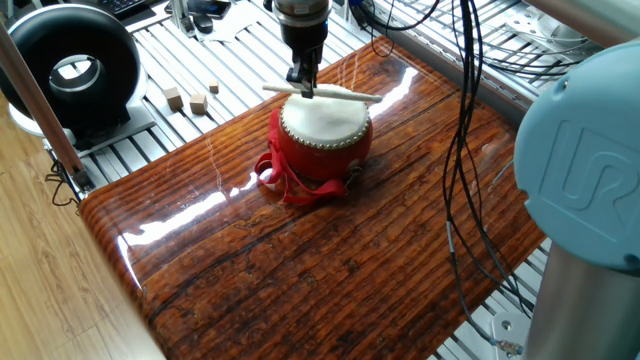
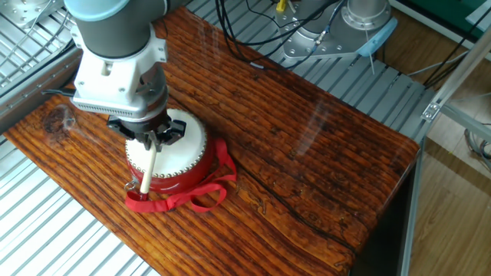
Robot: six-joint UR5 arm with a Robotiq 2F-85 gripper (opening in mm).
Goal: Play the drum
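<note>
end effector (image 1: 303, 80) clenched on pale drumstick (image 1: 322, 93), stick lying level just above cream skin of drum (image 1: 322, 137); drum upright on wooden worktop (image 1: 330, 250), red ribbons trailing.

Two high, oblique cameras face the table (image 1: 300, 280) from opposite sides, sharing the drum (image 1: 322, 135).

One drum (image 1: 324, 135) stands on the one wooden board (image 1: 330, 260). One stick (image 1: 322, 93) lies across above the drum's skin, clamped in the one gripper (image 1: 303, 80). Three small wooden blocks (image 1: 196, 101) lie left of the drum. One black ring device (image 1: 70, 70) sits beyond those blocks.
</note>
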